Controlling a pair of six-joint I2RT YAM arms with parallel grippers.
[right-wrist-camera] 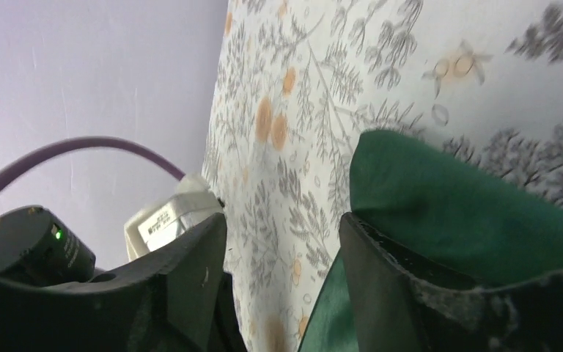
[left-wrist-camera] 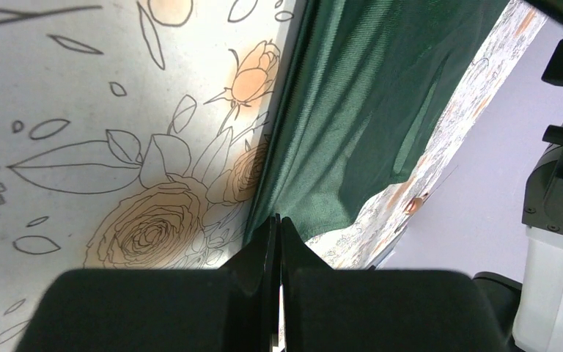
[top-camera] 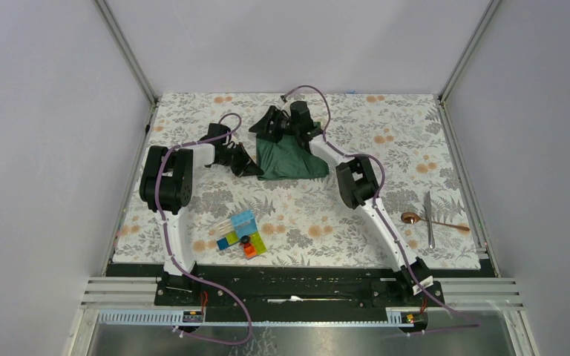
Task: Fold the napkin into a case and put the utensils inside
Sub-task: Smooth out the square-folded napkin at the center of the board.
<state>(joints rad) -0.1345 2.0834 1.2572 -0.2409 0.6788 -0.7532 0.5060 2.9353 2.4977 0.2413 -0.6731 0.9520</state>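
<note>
The dark green napkin (top-camera: pixel 291 160) lies rumpled and partly folded at the back middle of the floral table cover. My left gripper (top-camera: pixel 251 169) is at its lower left corner. In the left wrist view that gripper (left-wrist-camera: pixel 277 218) is shut, its tips pinching the near edge of the napkin (left-wrist-camera: pixel 352 125), whose folds run toward them. My right gripper (top-camera: pixel 269 124) hovers over the napkin's top corner. It stands open (right-wrist-camera: pixel 282 231), with green cloth (right-wrist-camera: pixel 469 213) draped beside its right finger and nothing clamped. The copper spoon (top-camera: pixel 414 218) and the silver utensil (top-camera: pixel 429 219) lie at the right.
A cluster of colourful plastic blocks (top-camera: pixel 241 237) sits near the front left of the table cover (top-camera: pixel 193 119). Grey walls close in the left, right and back sides. The right arm's elbow (top-camera: pixel 356 182) stands just right of the napkin.
</note>
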